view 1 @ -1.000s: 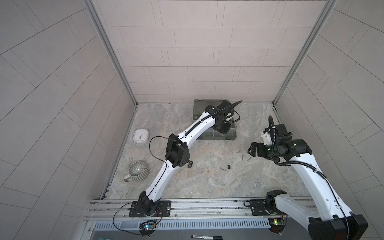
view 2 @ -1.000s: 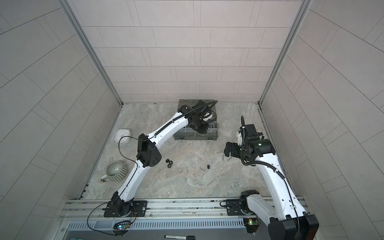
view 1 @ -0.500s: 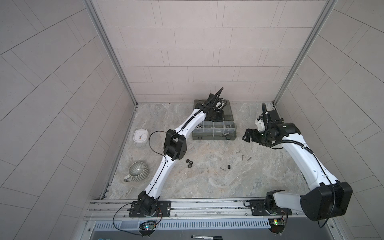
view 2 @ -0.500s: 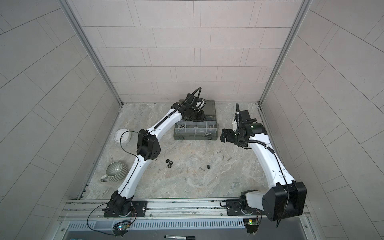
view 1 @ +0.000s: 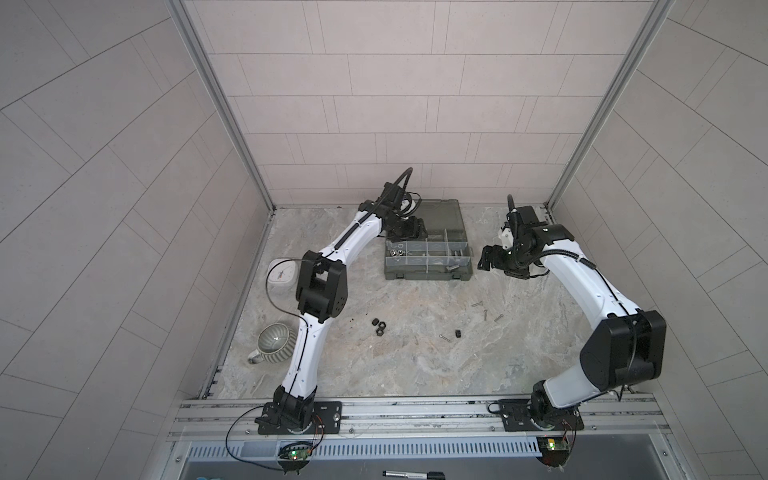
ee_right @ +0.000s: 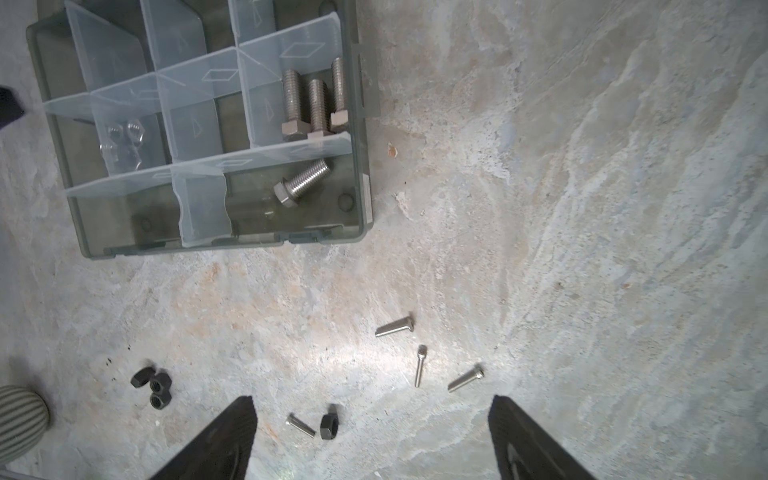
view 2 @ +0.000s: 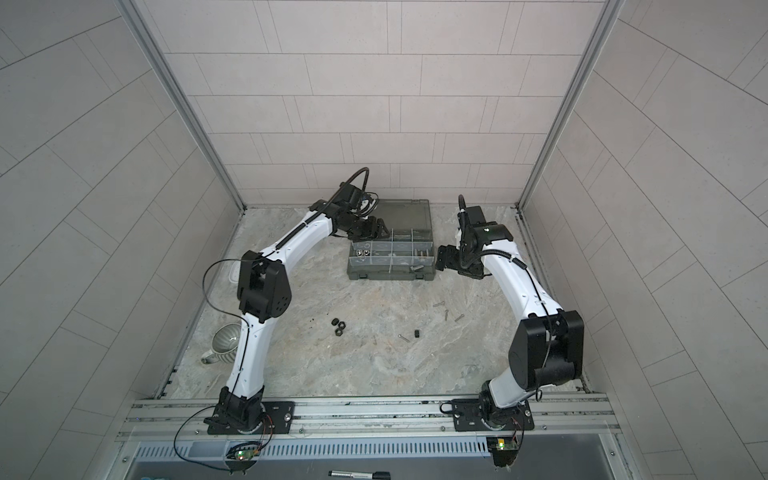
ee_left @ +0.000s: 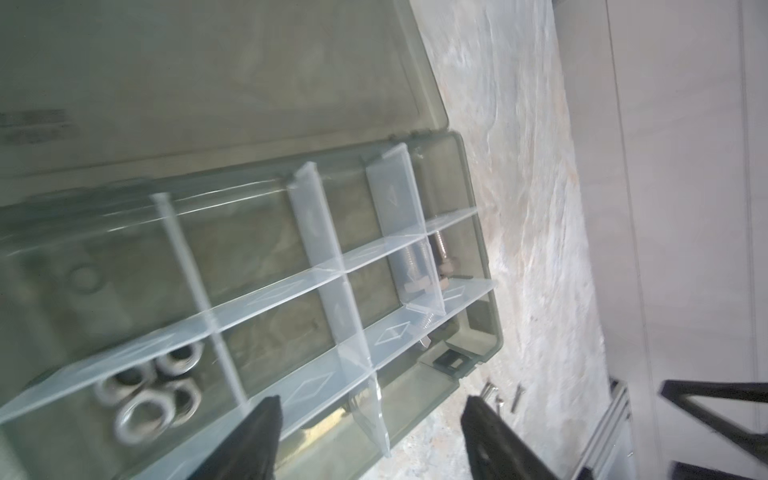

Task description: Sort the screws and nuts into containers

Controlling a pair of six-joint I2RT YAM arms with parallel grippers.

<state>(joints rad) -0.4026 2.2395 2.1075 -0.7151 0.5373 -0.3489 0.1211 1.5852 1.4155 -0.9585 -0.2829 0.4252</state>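
The grey-green organizer case (view 1: 428, 277) (view 2: 390, 275) lies open at the back of the table. One of its containers holds silver nuts (ee_left: 145, 399) (ee_right: 124, 137). Thick bolts (ee_right: 316, 104) lie in another, and one bolt (ee_right: 301, 183) in the front row. Thin screws (view 1: 485, 314) (ee_right: 421, 365) and black nuts (view 1: 378, 326) (ee_right: 151, 386) lie loose on the table. My left gripper (view 1: 409, 228) (ee_left: 370, 401) hovers open and empty over the case's back left part. My right gripper (view 1: 488, 264) (ee_right: 371, 400) hangs open and empty just right of the case.
A ribbed grey mug (view 1: 276, 343) and a white clock (view 1: 282, 274) stand by the left wall, partly behind my left arm. A black marker (view 1: 411, 475) lies below the front rail. One more black nut (ee_right: 328, 427) sits beside a small screw (ee_right: 300, 424).
My left gripper has swung left and back across the case, and its jaws have opened. My right gripper has moved back and left, from beside the loose screws to the case's right side.
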